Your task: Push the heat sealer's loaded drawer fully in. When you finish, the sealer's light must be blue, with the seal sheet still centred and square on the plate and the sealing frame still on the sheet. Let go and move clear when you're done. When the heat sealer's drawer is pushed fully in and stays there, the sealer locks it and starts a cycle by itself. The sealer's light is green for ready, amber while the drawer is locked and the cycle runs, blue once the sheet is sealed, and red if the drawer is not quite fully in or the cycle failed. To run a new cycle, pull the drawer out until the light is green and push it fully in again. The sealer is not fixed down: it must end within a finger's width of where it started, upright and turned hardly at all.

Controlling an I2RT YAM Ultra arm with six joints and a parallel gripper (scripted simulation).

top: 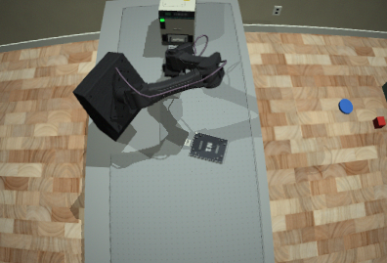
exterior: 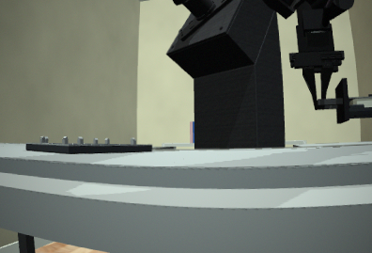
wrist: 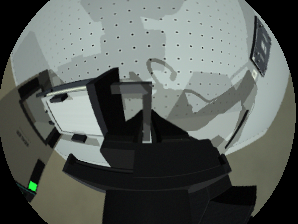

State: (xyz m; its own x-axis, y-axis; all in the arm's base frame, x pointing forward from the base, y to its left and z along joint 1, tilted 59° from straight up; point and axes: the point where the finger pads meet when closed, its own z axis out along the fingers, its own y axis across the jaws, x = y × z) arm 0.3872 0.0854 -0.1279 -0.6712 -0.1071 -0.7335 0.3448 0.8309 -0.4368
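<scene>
My claw (exterior: 320, 99) points straight down and is clamped on the handle (exterior: 342, 101) of the sealer's drawer, a flat, level bow-shaped bar that sticks out from the drawer front. In the side view my two fingers (exterior: 311, 87) taper down to a narrow tip, with the handle just beside them.

The heat sealer (top: 178, 2) is a pale box standing at the far end of the grey desk (top: 244, 133), upright, with its front facing down the desk toward my arm. Its light (top: 163, 21) shows green on the front left corner; I see the same green glow low on the left in my wrist view (wrist: 31, 187). The drawer (top: 178, 36) is pulled out from the sealer's front, and my wrist hangs right over its outer end. In the wrist view the pale sheet (wrist: 69, 111) lies flat in the drawer, framed by a dark border; I cannot tell from here whether it is exactly centred.

My dark base block (top: 105, 94) sits at the left edge of the desk. A flat black plate (top: 209, 148) with small studs lies well apart from the sealer, nearer the middle of the desk. On the wooden floor to the right lie a blue disc (top: 346, 106) and a red cube (top: 379, 122).
</scene>
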